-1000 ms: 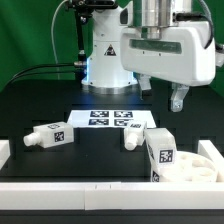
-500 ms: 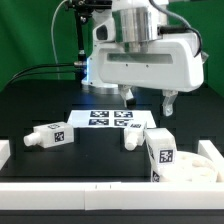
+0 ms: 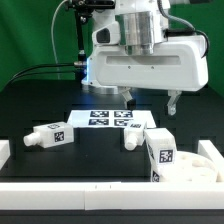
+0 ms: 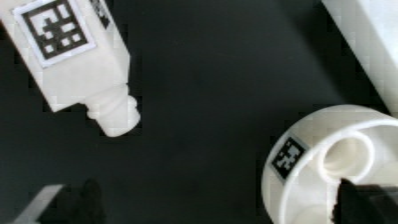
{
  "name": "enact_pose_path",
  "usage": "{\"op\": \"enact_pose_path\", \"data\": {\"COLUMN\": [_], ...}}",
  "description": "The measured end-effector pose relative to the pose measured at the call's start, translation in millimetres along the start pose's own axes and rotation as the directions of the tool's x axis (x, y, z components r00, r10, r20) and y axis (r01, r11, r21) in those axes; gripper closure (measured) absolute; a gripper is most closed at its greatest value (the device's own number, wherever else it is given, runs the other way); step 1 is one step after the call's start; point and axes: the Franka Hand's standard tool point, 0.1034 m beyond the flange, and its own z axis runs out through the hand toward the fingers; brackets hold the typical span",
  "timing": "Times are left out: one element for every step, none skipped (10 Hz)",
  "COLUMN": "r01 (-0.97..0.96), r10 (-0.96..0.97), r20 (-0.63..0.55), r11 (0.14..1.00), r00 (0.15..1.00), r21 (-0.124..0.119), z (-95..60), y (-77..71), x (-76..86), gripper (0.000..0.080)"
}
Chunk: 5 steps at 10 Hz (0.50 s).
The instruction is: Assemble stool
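My gripper (image 3: 150,100) hangs open and empty above the marker board's far right corner, with both fingers (image 3: 172,102) pointing down. The round white seat disc (image 3: 207,166) lies at the exterior view's right. A tagged leg (image 3: 160,154) stands upright against it. A second leg (image 3: 131,137) lies just in front of the marker board, and a third (image 3: 48,135) lies at the left. In the wrist view a tagged leg (image 4: 75,55) with a round peg lies on the black table. The seat disc (image 4: 347,160) shows next to one fingertip (image 4: 377,200). The gripper (image 4: 222,205) holds nothing.
The marker board (image 3: 113,118) lies flat in the middle of the black table. A low white rail (image 3: 90,190) runs along the front edge, with a short piece (image 3: 4,152) at the left. The robot's base (image 3: 100,65) stands behind, with cables at the left.
The gripper has swung toward the exterior view's left and turned, so the hand now faces the camera broadside. The stool parts have not moved.
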Motion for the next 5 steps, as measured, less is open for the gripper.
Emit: {"op": "enact_pose_path", "data": {"r01": [0.09, 0.156, 0.185, 0.177, 0.172], "r10": [-0.09, -0.156, -0.185, -0.177, -0.173], "r20": [0.012, -0.001, -0.007, -0.002, -0.005], "r11": [0.996, 0.988, 0.982, 0.984, 0.984], "r00": [0.996, 0.988, 0.983, 0.984, 0.985], "r21": [-0.01, -0.023, -0.04, -0.036, -0.036], "z": [5.4, 9.3, 16.6, 15.3, 14.7], "y": [14.2, 20.6, 22.1, 21.4, 22.6], "x": [-2.2, -4.7, -16.0, -14.4, -11.9], "gripper": [0.0151, 0.0151, 0.0151, 0.0151, 0.0151]}}
